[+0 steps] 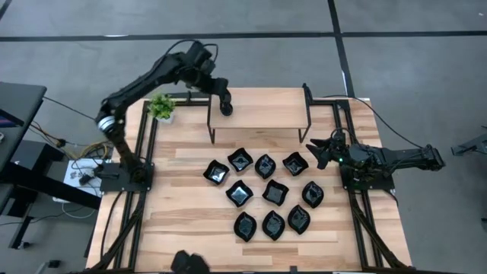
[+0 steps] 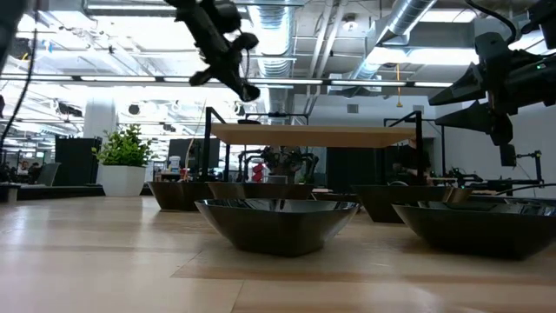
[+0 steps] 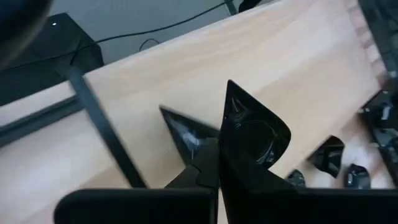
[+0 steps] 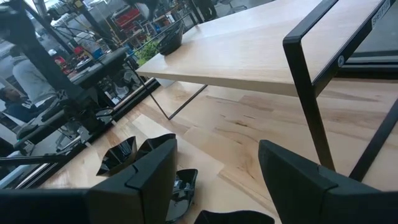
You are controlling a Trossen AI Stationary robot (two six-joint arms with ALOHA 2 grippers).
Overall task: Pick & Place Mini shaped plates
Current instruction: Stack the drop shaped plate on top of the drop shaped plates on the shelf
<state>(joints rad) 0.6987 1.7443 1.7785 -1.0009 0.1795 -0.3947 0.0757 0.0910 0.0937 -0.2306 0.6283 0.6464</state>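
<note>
The left tool [image 1: 226, 106] hangs over the near-left end of the raised wooden shelf [image 1: 266, 100], its fingers clamped on one mini shaped plate [image 3: 186, 134], a glossy black dish whose pointed rim sticks out beside the fingers in the left wrist view. The step in hand looks like setting this dish on the shelf, and to do it well the tool should come straight down until the dish's base touches the board, keep it level so it does not rock on its small flat base, and part the fingers only then, staying clear of the shelf's black frame [image 1: 211, 122] just beside the tool. The other mini shaped plates [image 1: 264, 192] lie in a loose cluster on the surface [image 1: 183, 228] below and in front of the shelf, well apart from the left tool. The right tool [image 1: 318, 151] waits with its fingers spread apart and nothing between them, just beside the cluster's right edge. No brand, label or writing can be read anywhere.
</note>
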